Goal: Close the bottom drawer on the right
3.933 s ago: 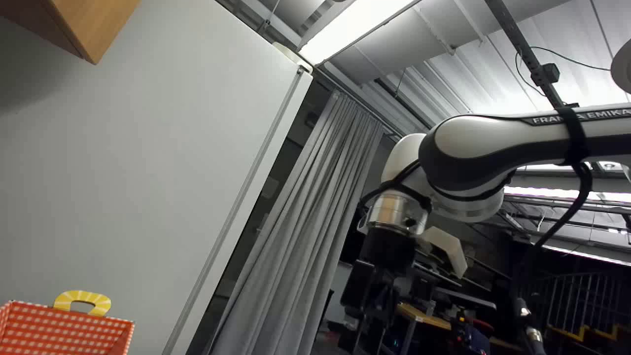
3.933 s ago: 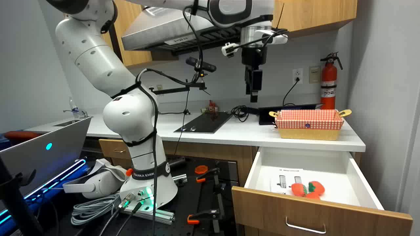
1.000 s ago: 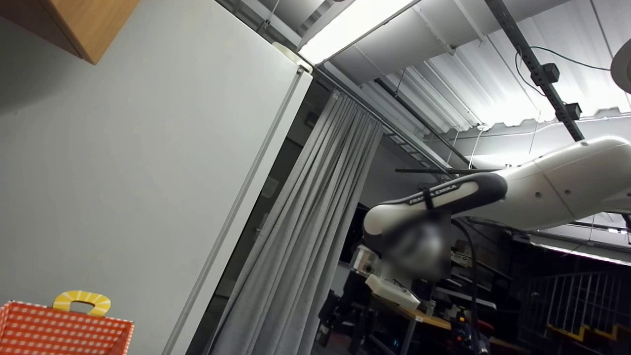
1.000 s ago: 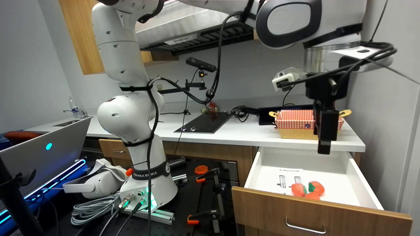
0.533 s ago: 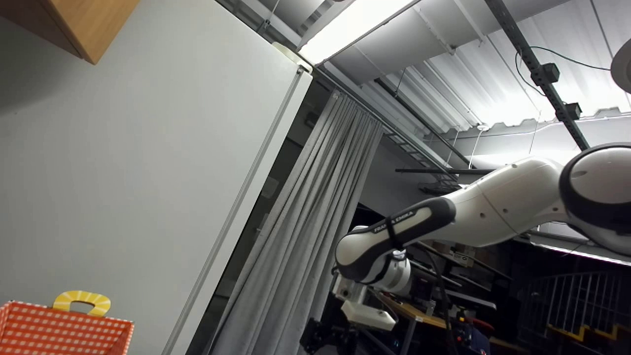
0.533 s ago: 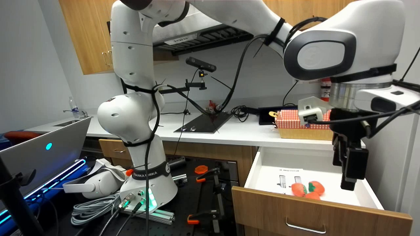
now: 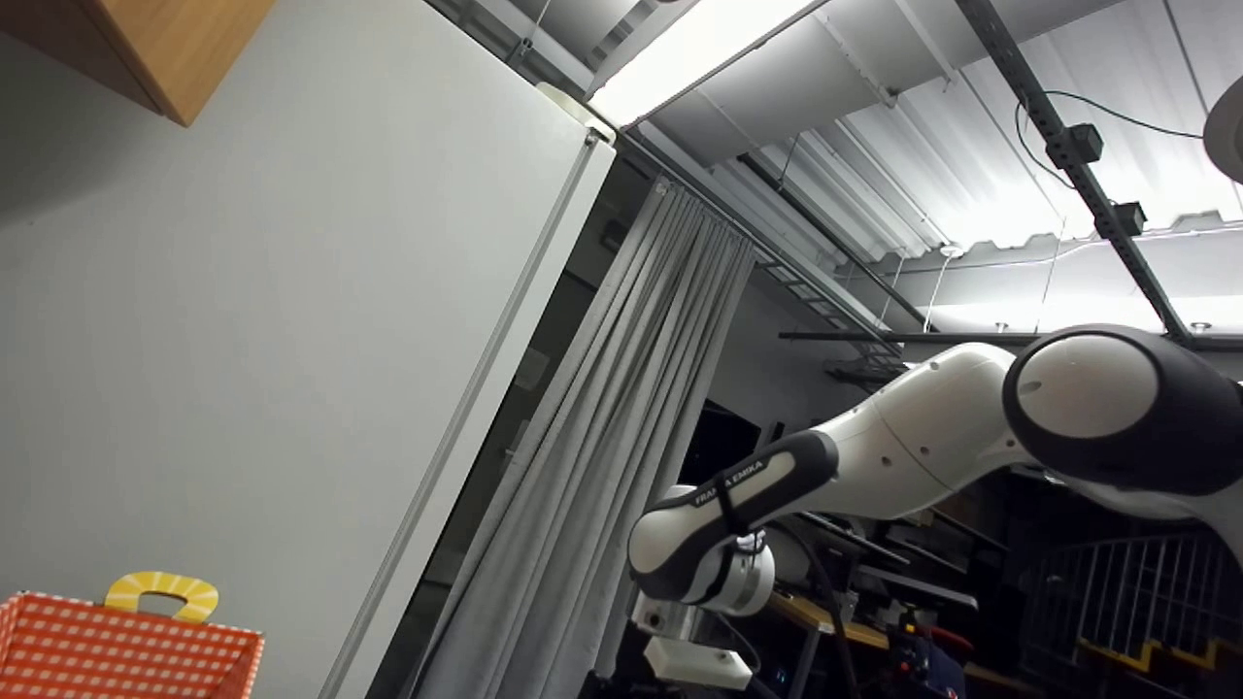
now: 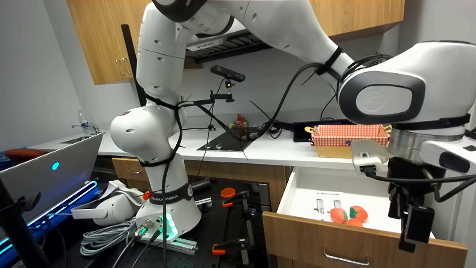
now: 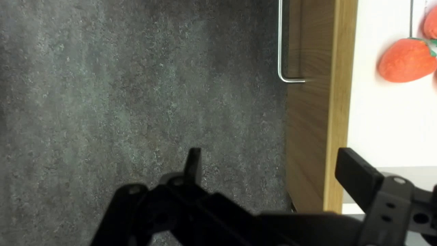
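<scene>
A drawer at the right stands pulled out below the countertop in an exterior view, with its wooden front point(image 8: 305, 230) and metal handle point(image 8: 346, 259). Parts below it are mostly out of view. Orange-red soft toy fruits point(image 8: 338, 215) lie inside. In the wrist view the front's top edge point(image 9: 341, 85), the handle point(image 9: 280, 44) and a toy fruit point(image 9: 406, 61) show. My gripper point(image 8: 407, 242) is over the drawer front's right part. In the wrist view my gripper point(image 9: 269, 153) is open and empty, one finger over the floor side, one over the drawer's inside. Contact cannot be told.
A red checked basket point(image 8: 349, 139) stands on the white countertop point(image 8: 267, 158); it also shows in an exterior view point(image 7: 126, 646). A wall point(image 8: 435, 111) borders the drawer's right side. Black clamps with orange ends point(image 8: 232, 244) lie left of the drawer. Grey floor point(image 9: 153, 85) lies before the drawer.
My gripper has moved right and down, from above the counter, past the basket, to the drawer front's right end. The drawer and its contents have not moved.
</scene>
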Robot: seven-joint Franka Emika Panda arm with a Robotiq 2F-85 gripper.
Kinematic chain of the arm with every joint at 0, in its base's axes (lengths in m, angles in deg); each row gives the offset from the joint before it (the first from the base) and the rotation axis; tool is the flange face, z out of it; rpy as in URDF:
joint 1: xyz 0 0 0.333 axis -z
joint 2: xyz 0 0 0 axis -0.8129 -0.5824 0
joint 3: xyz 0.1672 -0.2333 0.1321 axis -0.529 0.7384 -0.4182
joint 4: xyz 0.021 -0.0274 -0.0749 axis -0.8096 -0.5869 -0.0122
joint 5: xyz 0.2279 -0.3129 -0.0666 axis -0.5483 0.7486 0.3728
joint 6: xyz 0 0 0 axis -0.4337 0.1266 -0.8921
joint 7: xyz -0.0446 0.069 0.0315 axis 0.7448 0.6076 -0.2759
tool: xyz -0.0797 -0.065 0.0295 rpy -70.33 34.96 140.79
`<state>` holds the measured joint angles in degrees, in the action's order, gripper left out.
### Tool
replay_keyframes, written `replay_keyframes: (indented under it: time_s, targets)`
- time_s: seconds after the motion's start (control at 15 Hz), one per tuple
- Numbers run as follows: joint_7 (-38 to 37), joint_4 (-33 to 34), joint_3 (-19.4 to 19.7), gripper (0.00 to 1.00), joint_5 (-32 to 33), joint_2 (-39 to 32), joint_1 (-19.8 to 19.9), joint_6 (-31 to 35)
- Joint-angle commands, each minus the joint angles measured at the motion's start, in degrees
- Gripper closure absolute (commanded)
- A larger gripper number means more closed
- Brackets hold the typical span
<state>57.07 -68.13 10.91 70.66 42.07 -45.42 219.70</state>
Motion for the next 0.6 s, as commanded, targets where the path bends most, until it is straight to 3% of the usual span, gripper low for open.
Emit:
replay_keyframes:
  time_s: [0.0,0.13,0.2,0.27,0.33,0.53]
  targets:
    - [-1.33,2.11,0.61,0.0,1.8,-3.83,0.61,1.41]
    - [-1.08,2.31,0.78,0.0,1.91,-5.26,0.87,2.14]
    - [-1.03,2.42,0.86,0.05,1.97,-5.9,0.92,2.55]
    - [-1.0,2.44,0.86,0.28,1.92,-6.58,0.96,3.35]
    - [-0.9,2.55,0.82,0.29,1.91,-7.24,0.98,4.15]
    - [-0.38,2.43,-0.21,0.5,0.74,-8.9,1.13,7.38]
